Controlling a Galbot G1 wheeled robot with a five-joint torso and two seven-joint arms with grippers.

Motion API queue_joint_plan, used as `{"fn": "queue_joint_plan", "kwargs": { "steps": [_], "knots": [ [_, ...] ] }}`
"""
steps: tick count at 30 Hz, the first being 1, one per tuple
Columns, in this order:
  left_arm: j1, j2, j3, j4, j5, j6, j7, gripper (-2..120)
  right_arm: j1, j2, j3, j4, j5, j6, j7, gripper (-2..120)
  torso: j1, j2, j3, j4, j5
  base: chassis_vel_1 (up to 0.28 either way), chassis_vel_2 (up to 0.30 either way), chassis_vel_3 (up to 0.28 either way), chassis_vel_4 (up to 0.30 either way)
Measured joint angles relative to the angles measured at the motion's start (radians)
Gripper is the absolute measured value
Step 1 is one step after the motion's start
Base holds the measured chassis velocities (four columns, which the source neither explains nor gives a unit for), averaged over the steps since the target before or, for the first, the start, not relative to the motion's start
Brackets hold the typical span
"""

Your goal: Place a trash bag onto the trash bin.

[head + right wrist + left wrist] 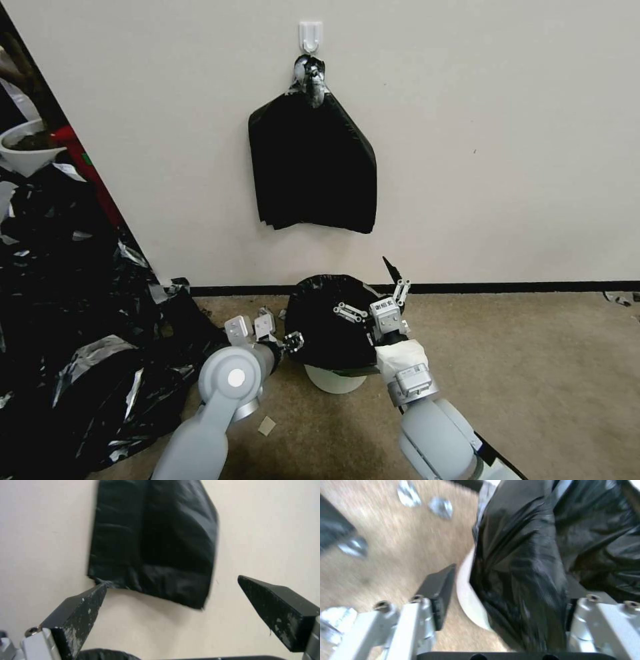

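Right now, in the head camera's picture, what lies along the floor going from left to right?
Heap of black plastic sheets → left gripper → trash bag draped over the trash bin → right gripper → bare carpet.

the head view looks forward and down from above both arms, taking in a tan carpeted floor [533, 373], a plain cream wall [500, 133], and the round cream-white plastic trash bin [333, 381] near the wall's foot. the left wrist view sits very close beside that bin [466, 597], facing along the thin glossy black plastic trash bag [520, 580] draped on it. the right wrist view faces up at the wall [266, 530], near the flat bundle of black bags [160, 542] hanging there, which the head view shares [313, 173].
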Motion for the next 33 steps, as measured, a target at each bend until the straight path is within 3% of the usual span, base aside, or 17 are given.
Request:
{"fn": "queue_joint_plan", "kwargs": {
  "steps": [6,8,9,12,13,14,16,18,20,21,23,33],
  "knots": [
    [0.091,0.04,-0.01,-0.105,0.171,-0.078,0.078,84,0.006,0.048,0.049,-0.033,0.158,-0.003,0.077,100,0.0,0.0,0.0,0.0,0.0001,0.0,0.0,0.0,0.0],
    [0.144,0.05,-0.02,-0.131,0.288,-0.205,0.156,95,-0.007,0.088,0.097,-0.034,0.186,0.05,0.084,100,0.0,0.0,0.0,0.0001,0.0,0.0,0.0,0.0,0.0],
    [0.144,0.05,-0.02,-0.131,0.288,-0.205,0.156,95,-0.007,0.088,0.097,-0.034,0.186,0.05,0.084,100,0.0,0.0,0.0,0.0001,0.0,0.0,0.0,0.0,0.0],
    [0.181,0.039,-0.077,-0.078,0.496,-0.54,0.393,99,-0.047,0.131,0.182,-0.023,0.151,0.124,0.04,100,0.0,0.0,0.0,0.0,-0.0001,0.0,0.0,0.0,0.0],
    [0.181,0.039,-0.077,-0.078,0.496,-0.54,0.393,99,-0.047,0.131,0.182,-0.023,0.151,0.124,0.04,100,0.0,0.0,0.0,0.0,-0.0001,0.0,0.0,0.0,0.0],
    [0.182,0.025,-0.122,-0.041,0.594,-0.66,0.48,100,-0.068,0.147,0.217,-0.011,0.139,0.134,0.026,100,0.0,0.0,0.0,-0.0001,-0.0003,0.0,0.0,0.0,0.0],
    [0.167,0.008,-0.22,0.014,0.7,-0.8,0.622,100,-0.108,0.179,0.31,0.0,0.119,0.149,-0.002,100,0.0,0.0,0.0,-0.0001,-0.0004,0.0,0.0,0.0,0.0],
    [0.164,0.007,-0.232,0.017,0.702,-0.808,0.635,100,-0.111,0.182,0.321,0.0,0.117,0.15,-0.006,100,0.0,0.0,0.0,-0.0001,-0.0003,0.0,0.0,0.0,0.0],
    [0.15,0.014,-0.297,0.021,0.682,-0.831,0.72,100,-0.131,0.193,0.391,0.0,0.107,0.16,-0.057,100,0.0,0.0,0.0,-0.0002,0.0,0.0,0.0,0.0,0.0],
    [0.15,0.014,-0.297,0.021,0.682,-0.831,0.72,100,-0.131,0.193,0.391,0.0,0.107,0.16,-0.057,100,0.0,0.0,0.0,-0.0002,0.0,0.0,0.0,0.0,0.0],
    [0.146,0.023,-0.343,0.013,0.658,-0.83,0.795,100,-0.142,0.192,0.416,0.0,0.108,0.158,-0.091,100,0.0,0.0,0.0,-0.0002,0.0003,0.0,0.0,0.0,0.0],
    [0.144,0.026,-0.353,0.009,0.642,-0.815,0.816,100,-0.143,0.189,0.416,0.0,0.11,0.153,-0.1,100,0.0,0.0,0.0,-0.0001,0.0,0.0,0.0,0.0,0.0]
  ]
}}
